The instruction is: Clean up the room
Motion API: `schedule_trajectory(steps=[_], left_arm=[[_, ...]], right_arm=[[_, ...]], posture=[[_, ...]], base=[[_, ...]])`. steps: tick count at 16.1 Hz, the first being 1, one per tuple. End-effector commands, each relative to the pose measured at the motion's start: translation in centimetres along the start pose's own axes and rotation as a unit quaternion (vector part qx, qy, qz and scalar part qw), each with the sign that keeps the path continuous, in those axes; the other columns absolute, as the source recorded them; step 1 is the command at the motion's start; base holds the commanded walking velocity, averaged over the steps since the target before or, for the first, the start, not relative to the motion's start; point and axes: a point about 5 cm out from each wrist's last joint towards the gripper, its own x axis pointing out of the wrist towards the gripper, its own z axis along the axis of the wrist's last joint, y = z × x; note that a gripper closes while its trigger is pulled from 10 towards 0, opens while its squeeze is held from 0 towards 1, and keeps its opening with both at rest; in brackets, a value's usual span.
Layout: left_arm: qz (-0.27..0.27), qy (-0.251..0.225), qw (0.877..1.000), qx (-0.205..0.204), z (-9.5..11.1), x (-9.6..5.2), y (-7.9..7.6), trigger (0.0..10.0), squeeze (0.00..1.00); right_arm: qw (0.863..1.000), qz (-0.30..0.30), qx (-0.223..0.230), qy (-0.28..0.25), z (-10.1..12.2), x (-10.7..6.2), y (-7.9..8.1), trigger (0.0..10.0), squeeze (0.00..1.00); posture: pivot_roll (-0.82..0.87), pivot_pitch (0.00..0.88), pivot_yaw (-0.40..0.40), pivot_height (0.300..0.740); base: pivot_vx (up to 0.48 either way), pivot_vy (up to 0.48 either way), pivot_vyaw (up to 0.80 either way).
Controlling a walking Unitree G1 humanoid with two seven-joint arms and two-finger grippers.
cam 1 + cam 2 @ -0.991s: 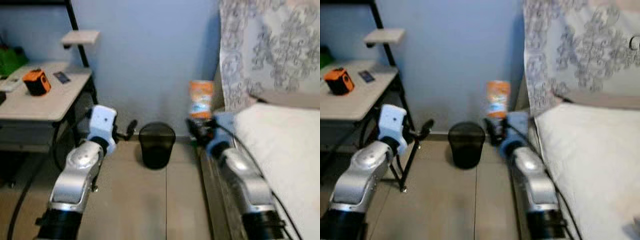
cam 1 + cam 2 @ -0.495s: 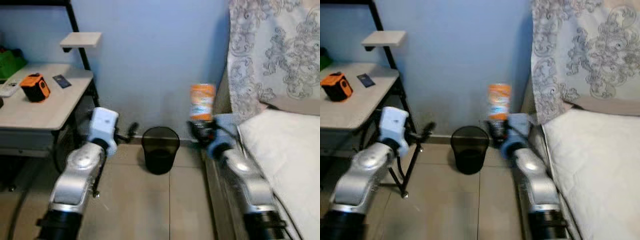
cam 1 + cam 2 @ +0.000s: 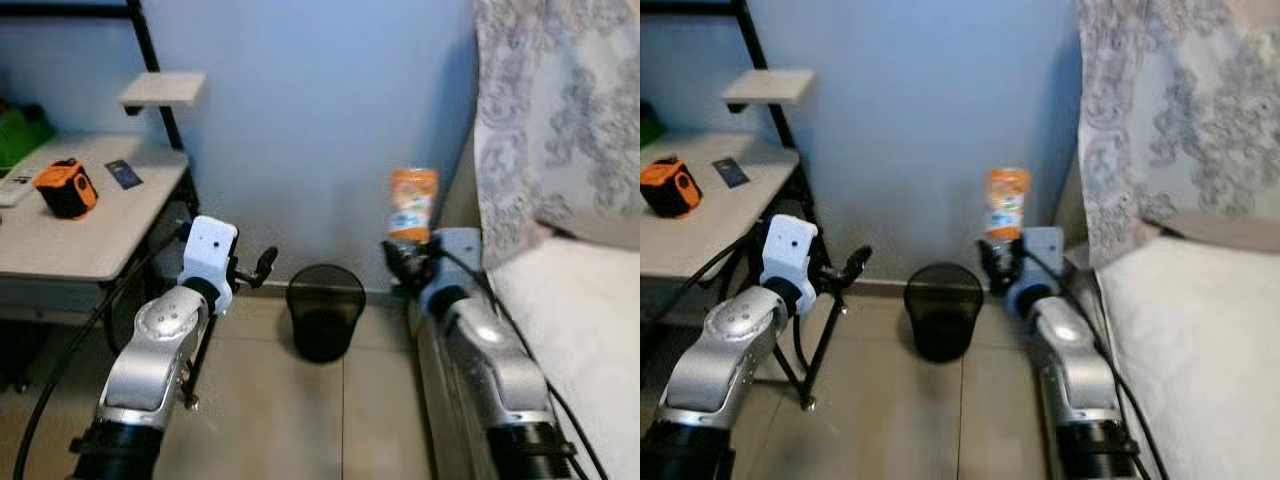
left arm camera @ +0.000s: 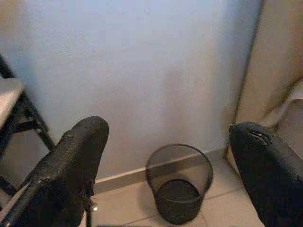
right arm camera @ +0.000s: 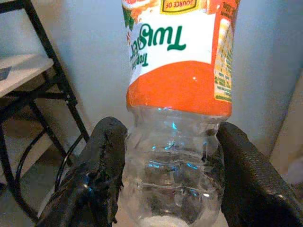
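Two grippers are raised before us; the right gripper (image 5: 165,189) has its jaws clamped on an empty orange-labelled Tropicana Twister bottle (image 5: 177,109), held upside down beside the bed (image 3: 590,330), right of the black mesh wastebasket (image 3: 325,311) on the floor; the left gripper (image 4: 165,156) hangs with jaws spread wide, empty, beside the table (image 3: 70,240).

Two rounded silver metal arms with black bases and pale blue-white wrist blocks; each end effector (image 3: 262,266) has matte black fingers (image 4: 71,170).
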Motion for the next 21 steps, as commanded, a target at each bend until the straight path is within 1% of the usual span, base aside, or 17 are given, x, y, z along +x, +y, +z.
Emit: schedule_trajectory(steps=[1,7,10,13,21], left_arm=[[0.010,0.001,1.000,0.008,0.20,-0.17,0.71,10.0,0.00],[0.005,0.003,1.000,0.006,0.05,-0.22,0.55,10.0,0.00],[0.008,0.005,1.000,0.006,-0.10,-0.28,0.84,10.0,0.00],[0.007,0.005,1.000,0.007,-0.03,-0.25,0.73,10.0,0.00],[0.005,0.007,1.000,0.006,-0.09,-0.17,0.75,10.0,0.00]], right_arm=[[1.000,0.015,0.003,0.006,-0.05,0.34,1.06,10.0,0.00],[1.000,0.005,0.002,0.010,-0.02,0.40,0.68,10.0,0.00],[1.000,0.007,0.002,0.010,0.01,0.54,0.98,10.0,0.00],[1.000,0.002,0.000,0.015,-0.09,0.54,0.67,10.0,0.00],[1.000,-0.002,-0.006,0.019,-0.19,0.61,0.70,10.0,0.00]], posture=[[0.00,0.000,-0.003,0.740],[-0.01,0.000,-0.003,0.740],[-0.01,0.000,0.000,0.740],[-0.01,0.000,0.004,0.740],[-0.01,0.000,0.006,0.740]], base=[[0.330,0.000,0.00],[0.331,0.000,0.00],[0.330,0.000,0.00],[0.331,0.000,0.00],[0.331,0.000,0.00]])
